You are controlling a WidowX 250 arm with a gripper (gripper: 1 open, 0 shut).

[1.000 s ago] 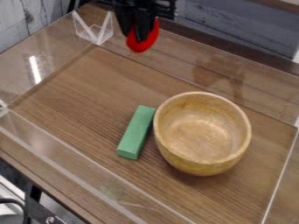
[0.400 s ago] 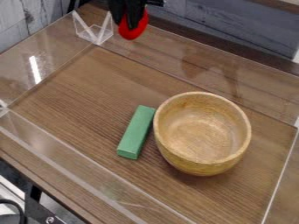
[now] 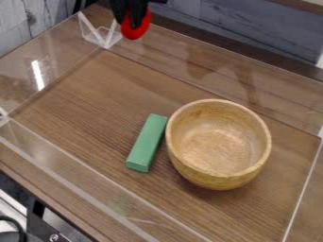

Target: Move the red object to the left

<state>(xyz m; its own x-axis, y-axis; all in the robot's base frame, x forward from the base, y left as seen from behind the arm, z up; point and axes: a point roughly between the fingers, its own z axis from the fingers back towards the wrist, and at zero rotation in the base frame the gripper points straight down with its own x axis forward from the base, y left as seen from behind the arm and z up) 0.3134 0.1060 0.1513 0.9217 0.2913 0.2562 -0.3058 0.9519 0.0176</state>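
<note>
Tabletop (image 3: 89,104): dark brown wood-grain laminate, planks running diagonally from upper left to lower right, lightly glossy with pale reflections along the far side. Enclosed by a low clear acrylic wall (image 3: 25,146) on the near-left edge, the right edge and the far side; the panels catch white glare at their corners.

Background: grey horizontal boards (image 3: 271,24) behind the far wall; a pale vertical surface at the upper left; dark cables and hardware in the lower left corner below the tabletop edge.

Gripper (image 3: 130,17): black, at the top edge of the view, left of centre, mostly cut off by the frame. Its jaws are closed narrowly on the red object.

Red object (image 3: 136,25): small, bright red, hanging from the gripper, lifted clear of the tabletop, above its far-left part and near a clear angled bracket (image 3: 98,35) by the back wall. Its green top cannot be made out.

Green block (image 3: 147,143): rectangular, lying flat near the centre, long axis slightly tilted from vertical in the view.

Wooden bowl (image 3: 218,144): round, light wood, upright, just right of the green block, almost touching it. Well apart from the red object.
</note>
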